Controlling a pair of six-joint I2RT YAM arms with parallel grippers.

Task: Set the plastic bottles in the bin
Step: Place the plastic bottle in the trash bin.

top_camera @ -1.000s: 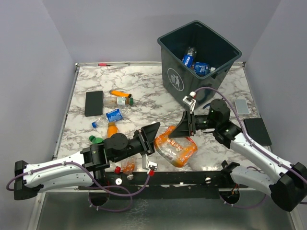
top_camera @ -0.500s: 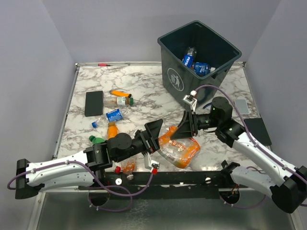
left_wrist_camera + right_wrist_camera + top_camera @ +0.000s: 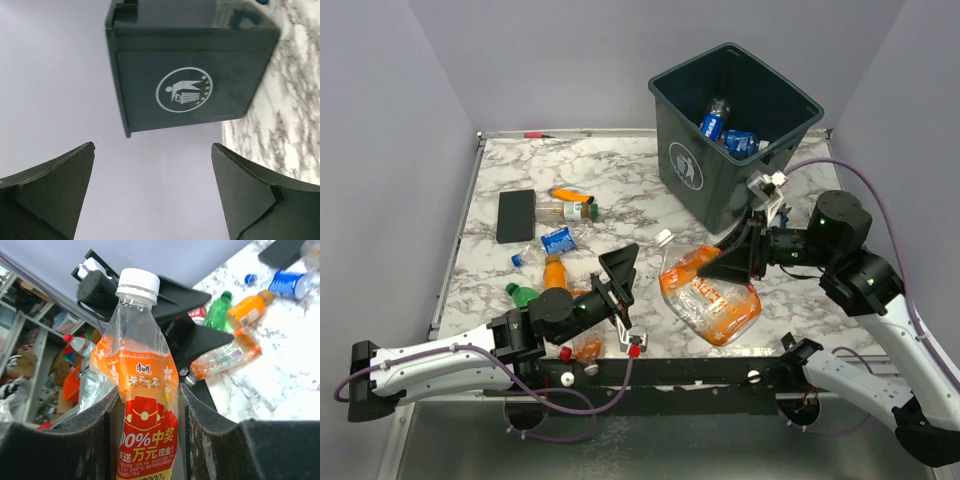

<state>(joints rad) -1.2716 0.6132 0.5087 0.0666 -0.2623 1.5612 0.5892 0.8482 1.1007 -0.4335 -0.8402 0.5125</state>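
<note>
Just short of the bin (image 3: 705, 190), handed the large orange-labelled bottle (image 3: 710, 295) across: clamped it in the right gripper (image 3: 732, 264), sprang the left gripper (image 3: 618, 290) wide and drew it back empty. Needed, likely, only a lift over the rim. Noted two blue-labelled bottles (image 3: 713, 122) already inside; left several small bottles (image 3: 555, 240) on the marble table (image 3: 620, 180).

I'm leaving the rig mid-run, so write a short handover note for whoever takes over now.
Right gripper: shut on a large orange-labelled bottle, near the bin.
Left gripper: open, empty, near the front of the table.
Done: at least two blue-labelled bottles lie in the bin.
Left: drop the held bottle in, then clear the bottles scattered on the table's left half.
</note>
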